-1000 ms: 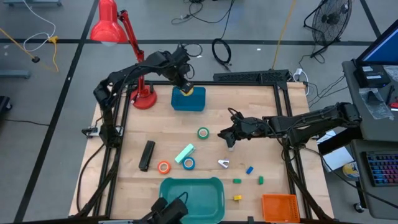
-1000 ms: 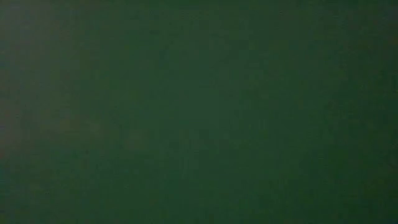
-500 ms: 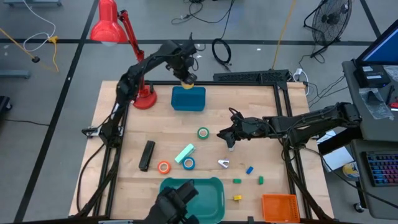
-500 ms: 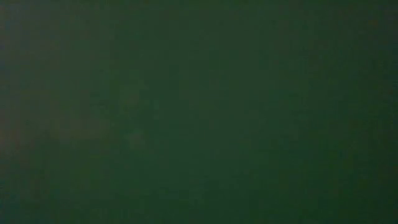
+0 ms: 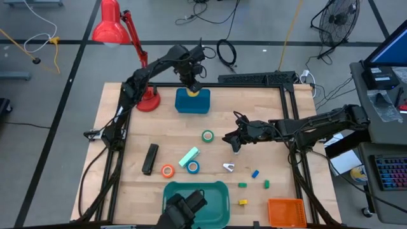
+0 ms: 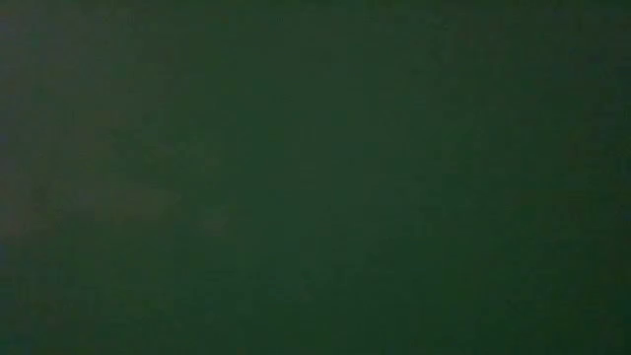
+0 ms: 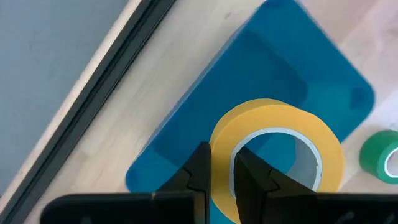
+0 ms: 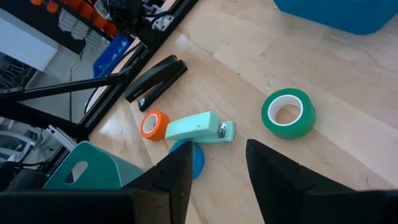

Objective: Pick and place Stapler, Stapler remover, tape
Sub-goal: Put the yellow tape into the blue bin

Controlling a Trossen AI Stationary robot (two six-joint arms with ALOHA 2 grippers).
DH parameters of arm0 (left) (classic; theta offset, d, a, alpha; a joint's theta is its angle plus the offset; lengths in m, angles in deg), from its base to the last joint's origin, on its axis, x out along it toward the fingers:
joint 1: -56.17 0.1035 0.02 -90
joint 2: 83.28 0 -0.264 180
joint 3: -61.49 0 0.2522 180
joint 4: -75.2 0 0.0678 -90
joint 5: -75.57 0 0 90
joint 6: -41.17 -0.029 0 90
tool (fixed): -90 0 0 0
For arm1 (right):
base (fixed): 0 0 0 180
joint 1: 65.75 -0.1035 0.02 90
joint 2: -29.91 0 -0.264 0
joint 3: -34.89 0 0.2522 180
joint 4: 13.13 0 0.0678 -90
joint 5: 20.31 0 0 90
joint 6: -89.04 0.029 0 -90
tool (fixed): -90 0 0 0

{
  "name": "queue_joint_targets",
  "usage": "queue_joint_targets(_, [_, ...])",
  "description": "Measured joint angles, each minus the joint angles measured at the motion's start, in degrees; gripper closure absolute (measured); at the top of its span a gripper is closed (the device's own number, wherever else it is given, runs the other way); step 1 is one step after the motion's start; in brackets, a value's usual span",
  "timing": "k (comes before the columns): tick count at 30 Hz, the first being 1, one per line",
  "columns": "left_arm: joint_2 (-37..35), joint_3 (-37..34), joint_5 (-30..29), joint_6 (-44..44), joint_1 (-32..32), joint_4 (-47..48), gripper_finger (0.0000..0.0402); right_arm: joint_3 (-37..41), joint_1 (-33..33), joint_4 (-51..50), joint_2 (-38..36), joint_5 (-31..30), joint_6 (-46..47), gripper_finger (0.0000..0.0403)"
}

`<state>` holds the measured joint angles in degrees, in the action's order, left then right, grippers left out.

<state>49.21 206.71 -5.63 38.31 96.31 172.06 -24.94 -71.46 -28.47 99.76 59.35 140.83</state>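
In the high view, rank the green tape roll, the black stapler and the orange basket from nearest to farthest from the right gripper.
From the right gripper, open at mid-table:
1. Green tape roll, just beside it, toward the left arm's side.
2. Orange basket, at the near right corner.
3. Black stapler, farthest, on the table's left side.

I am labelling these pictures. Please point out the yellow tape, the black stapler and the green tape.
yellow tape (image 7: 323,146): left wrist view, on the outer band of the ring.
stapler (image 8: 155,83): right wrist view, on the middle of its black body.
green tape (image 8: 303,121): right wrist view, on the outer green wall.
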Motion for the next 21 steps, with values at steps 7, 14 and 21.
queue_joint_targets(7, [0.08, -0.38, 3.68, 1.71, 0.12, -2.80, 0.0364, 0.00, 0.00, 0.00, 0.00, 0.08, 0.00, 0.0261])
queue_joint_targets(14, [0.20, -4.95, 4.70, 3.31, 0.11, -4.31, 0.0364, 0.00, 0.00, 0.00, 0.00, 0.33, -0.02, 0.0261])
queue_joint_targets(21, [0.33, -9.90, 4.75, 3.59, 0.11, -4.59, 0.0364, 0.00, 0.00, -0.02, 0.00, 0.19, -0.24, 0.0261])
